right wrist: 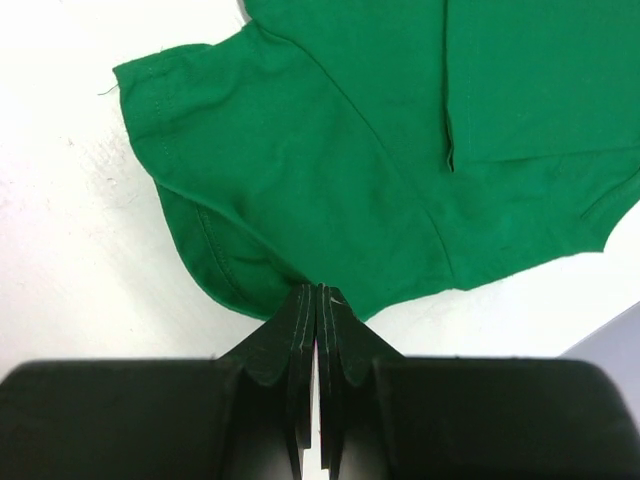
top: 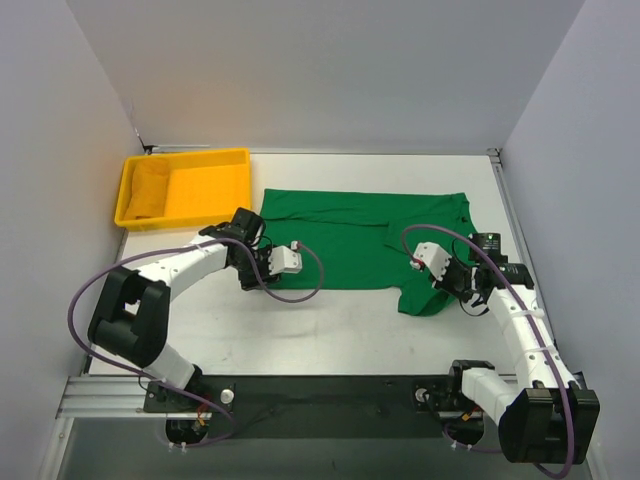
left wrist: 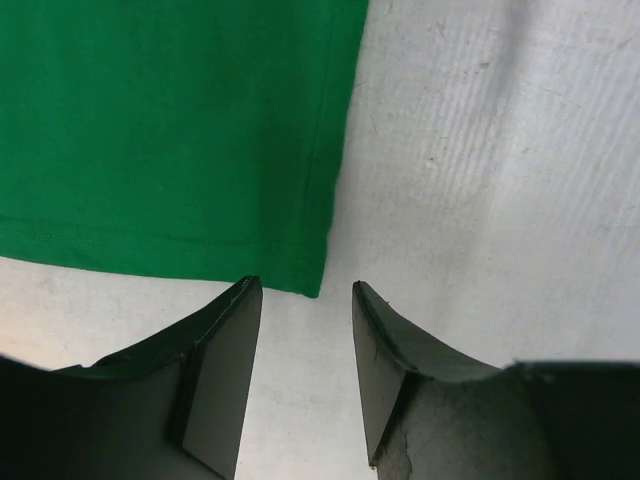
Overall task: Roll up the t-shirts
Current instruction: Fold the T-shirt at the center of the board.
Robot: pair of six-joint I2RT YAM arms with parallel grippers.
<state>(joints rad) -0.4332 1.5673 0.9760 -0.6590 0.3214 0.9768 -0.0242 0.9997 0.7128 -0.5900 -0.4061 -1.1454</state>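
T-shirt (top: 340, 235) corner lies just ahead of the open left pincer (left wrist: 305, 285), while the closed right pincer (right wrist: 317, 290) touches its sleeve.

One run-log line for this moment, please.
left tool: open, at green t-shirt corner | right tool: shut, tips at sleeve edge | t-shirt: spread out, unrolled

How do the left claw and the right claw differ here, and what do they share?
The left claw stands open; the right claw is shut. The left claw sits just before a corner of the green t-shirt, gripping nothing; the right claw meets the edge of its sleeve. Both are black and point at the shirt.
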